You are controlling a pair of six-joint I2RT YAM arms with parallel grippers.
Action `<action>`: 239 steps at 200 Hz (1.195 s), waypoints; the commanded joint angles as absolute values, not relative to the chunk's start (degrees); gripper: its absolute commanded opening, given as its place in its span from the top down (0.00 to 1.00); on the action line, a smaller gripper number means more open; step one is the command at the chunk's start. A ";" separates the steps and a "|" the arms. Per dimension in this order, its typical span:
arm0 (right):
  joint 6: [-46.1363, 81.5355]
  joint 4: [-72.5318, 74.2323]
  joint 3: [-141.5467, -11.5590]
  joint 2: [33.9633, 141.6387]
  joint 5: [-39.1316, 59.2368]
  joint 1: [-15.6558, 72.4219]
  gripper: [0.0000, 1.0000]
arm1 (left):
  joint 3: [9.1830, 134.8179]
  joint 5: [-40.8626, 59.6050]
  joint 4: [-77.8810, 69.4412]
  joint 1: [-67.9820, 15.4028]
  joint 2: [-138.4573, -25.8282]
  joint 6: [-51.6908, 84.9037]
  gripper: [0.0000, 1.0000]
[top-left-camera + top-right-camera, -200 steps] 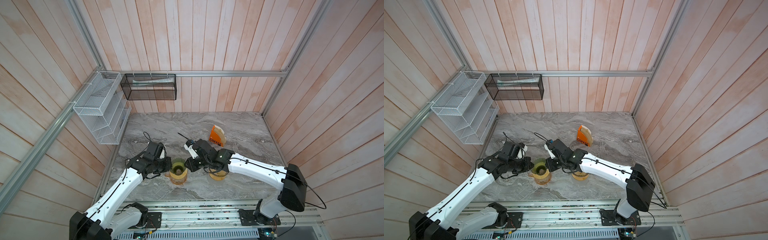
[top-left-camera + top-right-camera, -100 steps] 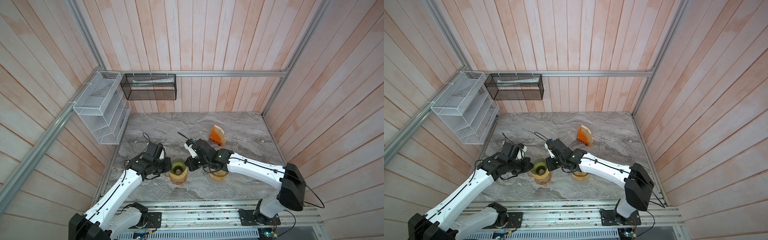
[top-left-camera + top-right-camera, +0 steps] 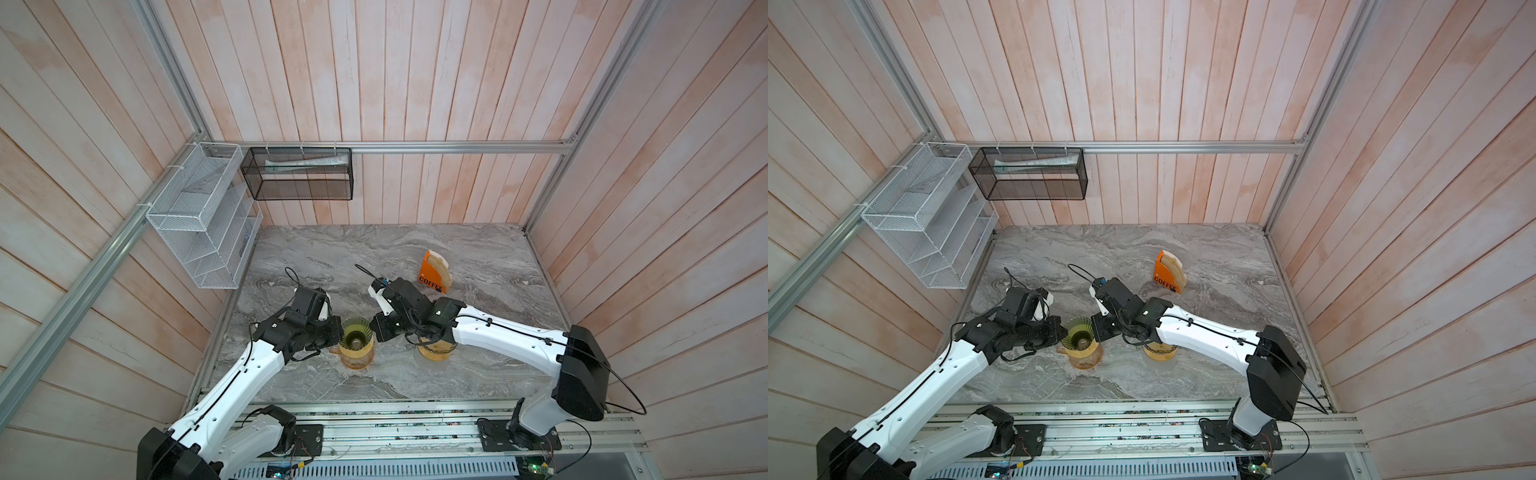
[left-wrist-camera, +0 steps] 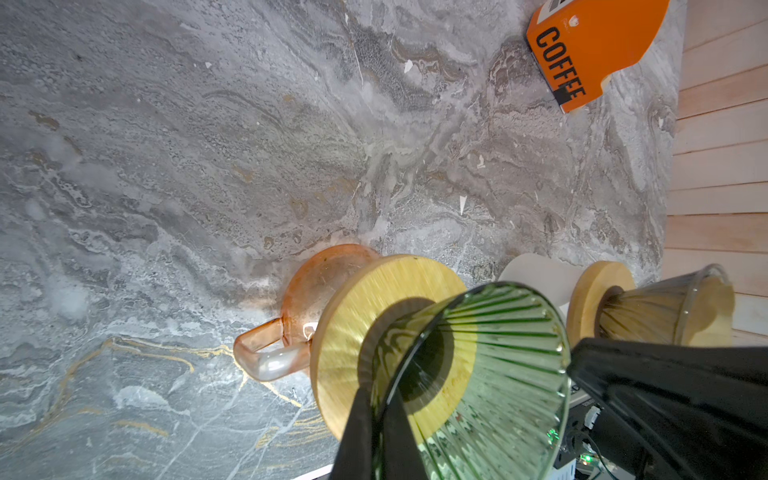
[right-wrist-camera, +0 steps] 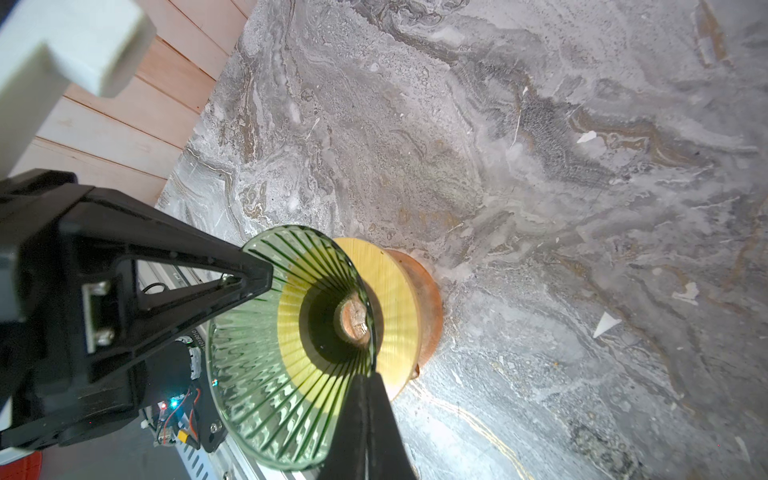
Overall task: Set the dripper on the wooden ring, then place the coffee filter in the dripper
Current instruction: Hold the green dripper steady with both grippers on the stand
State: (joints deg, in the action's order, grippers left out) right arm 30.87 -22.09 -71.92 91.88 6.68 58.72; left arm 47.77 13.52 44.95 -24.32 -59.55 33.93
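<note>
Bench (image 3: 332, 257): grey marble pattern, white and darker swirling veins, a few thin gold streaks in the left wrist view. Dripper (image 4: 478, 374): translucent green glass with fine dark radial ribs, on a pale yellow wood-grain collar (image 4: 374, 299) over a clear amber-orange carafe (image 4: 307, 286). Filter holder (image 3: 430, 276): orange with black "COFFEE" lettering, beige filters (image 3: 438, 259) showing at its top; wire rack (image 3: 195, 216) white mesh, basket (image 3: 299, 178) black mesh, walls (image 3: 415, 83) pale pink-washed wood planks.

Dripper (image 3: 356, 333) on jug (image 3: 358, 360), mid-table (image 3: 478, 257); second dripper (image 4: 656, 307) to its right; filter box (image 3: 434, 274) behind
</note>
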 commanded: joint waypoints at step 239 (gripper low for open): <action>30.85 -25.22 -72.23 92.32 5.98 59.50 0.91 | 50.85 14.27 44.64 -25.49 -56.97 36.08 0.70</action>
State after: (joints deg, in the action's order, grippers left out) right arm 30.85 -22.85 -72.05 92.03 6.17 58.92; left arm 48.25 14.33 44.80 -25.30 -58.33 35.86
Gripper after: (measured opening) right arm 0.085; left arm 0.275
